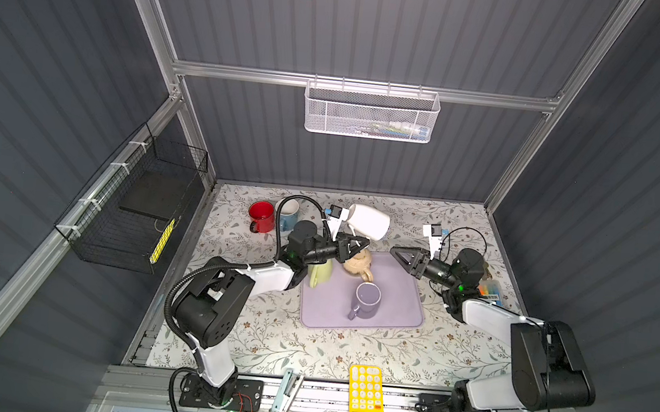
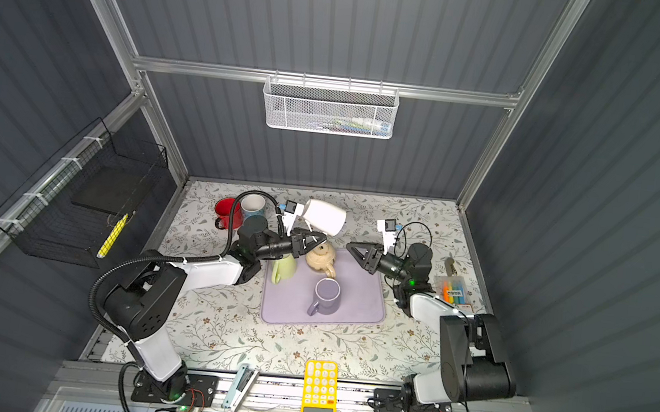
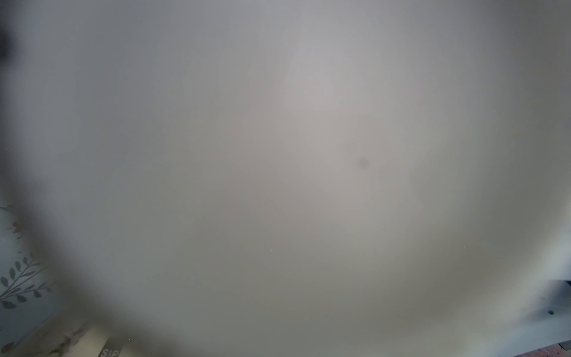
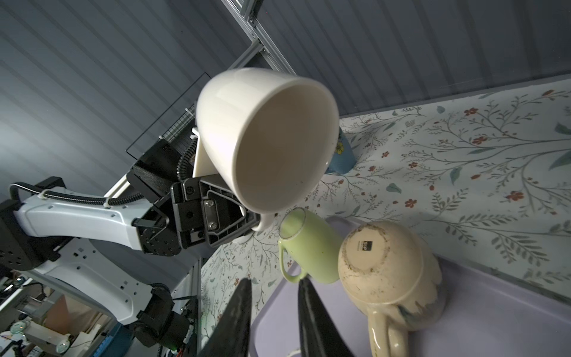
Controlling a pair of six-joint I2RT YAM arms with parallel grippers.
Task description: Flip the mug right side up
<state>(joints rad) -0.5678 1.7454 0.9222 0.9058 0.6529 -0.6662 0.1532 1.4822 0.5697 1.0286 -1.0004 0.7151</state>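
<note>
Progress, I judge, about half: white mug (image 1: 368,220) hangs sideways above the far edge of the purple mat (image 1: 393,305), my left gripper (image 1: 357,245) clamped on its handle (image 4: 264,221), right gripper (image 1: 395,252) parted and empty; uprighting, set-down remain.

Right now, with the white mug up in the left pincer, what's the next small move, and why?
Probably bring the right pincer in to the white mug's rim and close on it, so that the left can let go. The mug is gripped by its handle, clear of the table, on its side with the mouth toward the right pincer, which is open and empty. Lowering can wait.
</note>
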